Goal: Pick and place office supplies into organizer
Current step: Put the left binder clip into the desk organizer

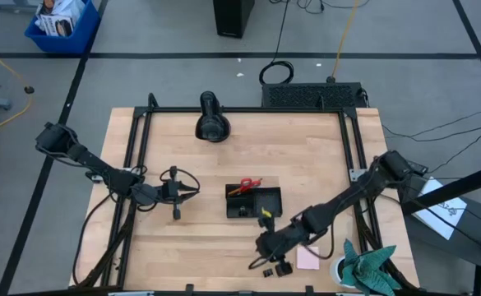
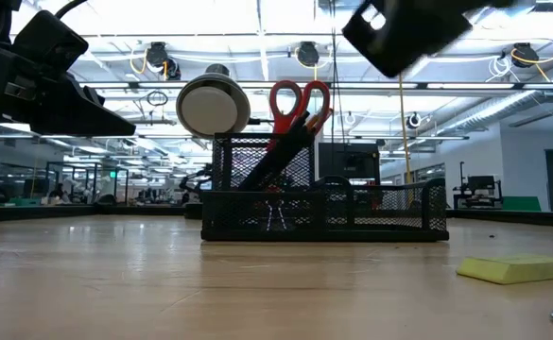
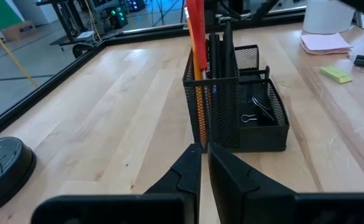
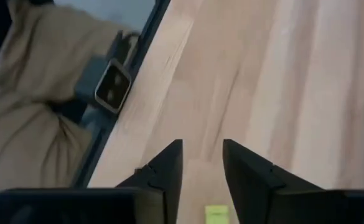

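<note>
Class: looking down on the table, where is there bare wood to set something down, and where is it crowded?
Bare: between the black device and the organizer; also right of the organizer. Crowded: the near right corner, with binder clips, pink pad and teal cloth.

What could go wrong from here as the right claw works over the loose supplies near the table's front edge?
1. The right claw, fingers apart, hangs above the small yellow-green piece; a flat piece could skid away when pinched.
2. The binder clips and pink pad lie close by, so the arm may nudge them towards the edge.
3. The scissors lean out of the organizer; a bump could tip them.
</note>
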Available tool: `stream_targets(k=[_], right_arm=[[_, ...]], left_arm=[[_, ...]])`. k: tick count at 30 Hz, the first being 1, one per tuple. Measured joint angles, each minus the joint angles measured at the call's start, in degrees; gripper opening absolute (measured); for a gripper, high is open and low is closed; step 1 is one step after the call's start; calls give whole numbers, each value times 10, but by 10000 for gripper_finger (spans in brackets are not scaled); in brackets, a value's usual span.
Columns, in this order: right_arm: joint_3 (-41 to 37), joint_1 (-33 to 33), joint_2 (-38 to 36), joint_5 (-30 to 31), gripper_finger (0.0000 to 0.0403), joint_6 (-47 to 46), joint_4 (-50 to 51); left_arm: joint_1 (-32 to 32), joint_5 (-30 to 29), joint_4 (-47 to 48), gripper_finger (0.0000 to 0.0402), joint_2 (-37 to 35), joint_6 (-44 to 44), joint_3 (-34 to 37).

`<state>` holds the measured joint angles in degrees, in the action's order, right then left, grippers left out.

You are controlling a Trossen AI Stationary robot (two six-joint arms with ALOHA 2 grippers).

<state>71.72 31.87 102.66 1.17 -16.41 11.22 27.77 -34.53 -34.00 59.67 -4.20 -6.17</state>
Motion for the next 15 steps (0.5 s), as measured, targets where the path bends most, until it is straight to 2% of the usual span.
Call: stream_targets(k=[8, 15], right_arm=[[0, 29, 40, -30, 153, -16, -3], [0, 38, 74, -30, 152, -25, -9]], left_arm=[[0, 0, 0, 37, 0, -3, 0], [0, 0, 0, 37, 0, -2, 0]])
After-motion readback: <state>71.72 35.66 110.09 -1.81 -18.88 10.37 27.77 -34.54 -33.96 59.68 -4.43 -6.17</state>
